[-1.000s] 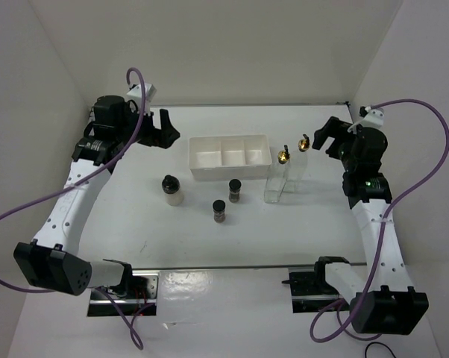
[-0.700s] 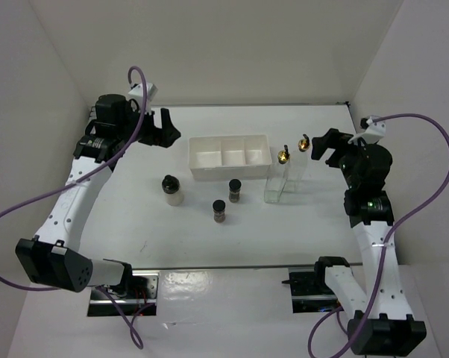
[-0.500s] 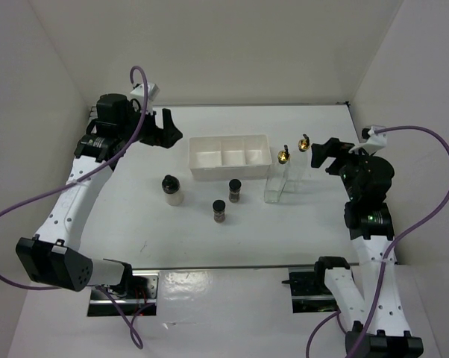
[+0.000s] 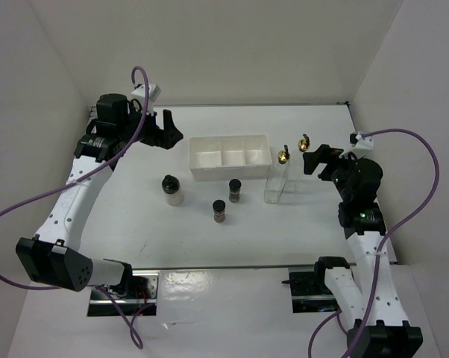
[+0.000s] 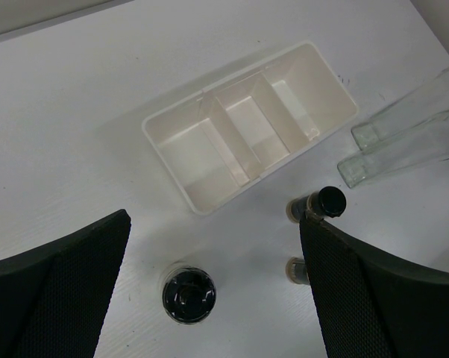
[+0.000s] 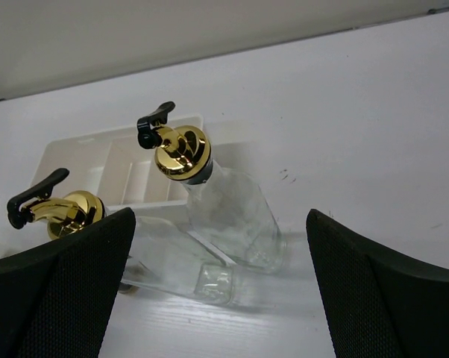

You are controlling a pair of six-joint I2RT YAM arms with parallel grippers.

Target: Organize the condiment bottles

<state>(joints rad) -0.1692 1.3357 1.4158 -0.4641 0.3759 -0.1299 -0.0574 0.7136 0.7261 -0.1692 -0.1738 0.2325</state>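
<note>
Top external view: left pincer (image 4: 169, 135), released, is hovering near the far-left edge of the white counter (image 4: 135, 220); right pincer (image 4: 315, 161), released, is hovering just beside two tall clear square glass bottles (image 4: 274, 185).

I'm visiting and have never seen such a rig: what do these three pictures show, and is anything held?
These are two robot arms bolted at the near edge of a table, each ending in a two-finger gripper. The wide picture comes from a fixed camera above and behind them; the other two come from a camera on each wrist, so the dark shapes at their edges are that arm's own fingers. On the table stand a white three-compartment tray, two tall glass bottles with gold pourers, two small dark jars and a wider whitish jar. The left gripper hovers left of the tray, the right gripper beside the tall bottles. Both are open, holding nothing.
</note>
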